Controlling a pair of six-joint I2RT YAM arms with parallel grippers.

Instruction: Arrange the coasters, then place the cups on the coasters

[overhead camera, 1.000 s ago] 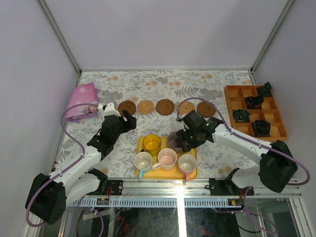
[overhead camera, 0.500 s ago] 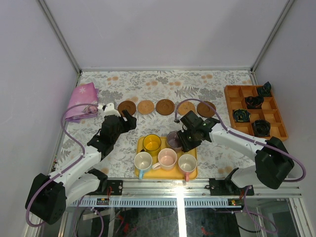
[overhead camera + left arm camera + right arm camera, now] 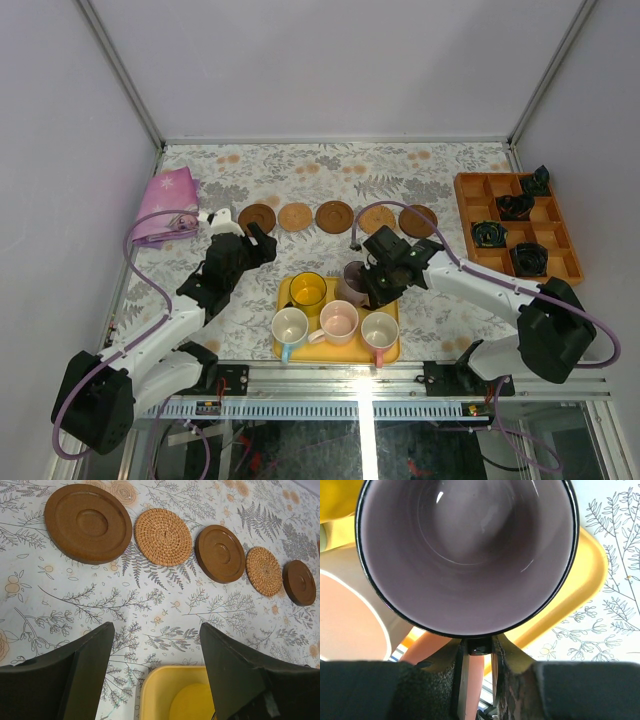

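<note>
A flowered table [image 3: 450,170] is seen from above, with two arms reaching in from 6 o'clock. Five coasters [image 3: 334,216] are laid in a straight row across the middle, from 9 to 3 o'clock. Dark and tan discs alternate, each set apart from the next.

A yellow tray [image 3: 320,353] is placed at 6 o'clock of that row. A yellow cup [image 3: 307,290] is stood at the tray's 10 o'clock corner. A white cup [image 3: 289,326] and two pink cups [image 3: 339,320] are lined along its 6 o'clock edge.

The grey-purple cup [image 3: 465,555] is found at the tray's 1 o'clock corner, mouth up. Its handle is pinched between the fingers of the right gripper [image 3: 479,655]. Whether its base is touching the tray cannot be told.

The left gripper [image 3: 155,625] is held spread, with nothing between its fingers. It is placed over the table at 10 o'clock of the tray, near the leftmost dark coaster.

An orange box [image 3: 470,205] of compartments, with black objects [image 3: 515,207] in some, is set at 3 o'clock. A pink cloth [image 3: 165,200] is laid at 9 o'clock.
</note>
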